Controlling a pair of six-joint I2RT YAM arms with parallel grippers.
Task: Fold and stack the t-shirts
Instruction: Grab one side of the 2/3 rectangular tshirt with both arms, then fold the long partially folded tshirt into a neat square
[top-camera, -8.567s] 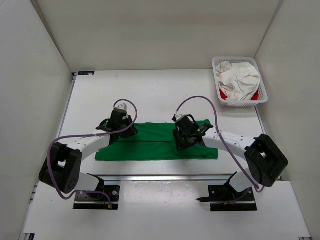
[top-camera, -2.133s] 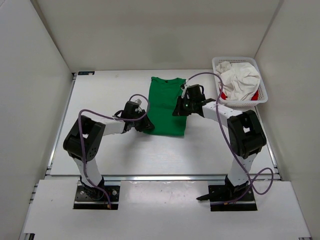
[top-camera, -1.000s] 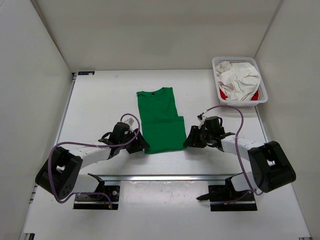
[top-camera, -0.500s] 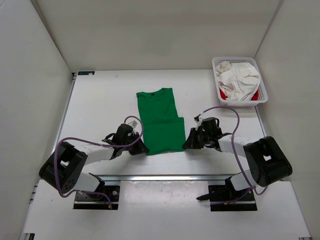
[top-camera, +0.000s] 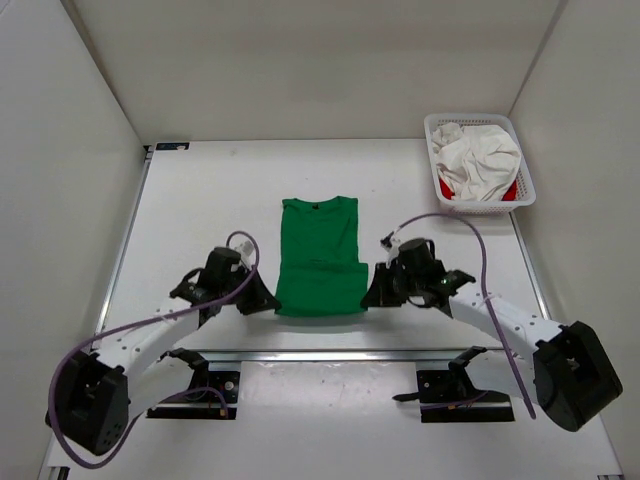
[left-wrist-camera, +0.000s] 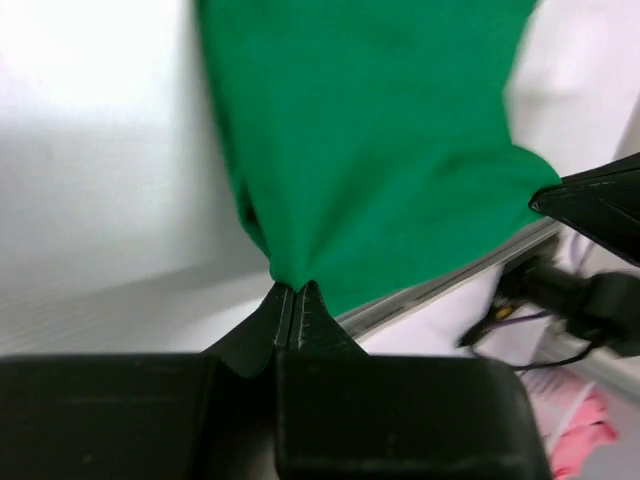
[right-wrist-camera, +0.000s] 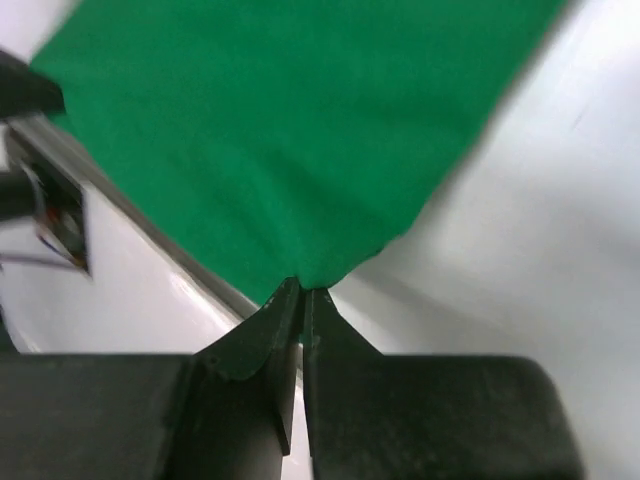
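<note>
Now, both arms were down low at the green shirt (top-camera: 320, 258), which lay on the table (top-camera: 200, 200) only at its far part, its near edge held up. Left gripper (left-wrist-camera: 288, 300) had its jaws pressed together on the shirt's seven o'clock corner; right gripper (right-wrist-camera: 300, 295) pinched the five o'clock corner likewise. Both bites looked thin, right at the tip of the cloth, so a quick lift could pull a corner free, or catch one layer only and skew the fold. White shirt (top-camera: 480, 155) and red shirt (top-camera: 514, 191) sat in the basket (top-camera: 480, 207) at two o'clock.
</note>
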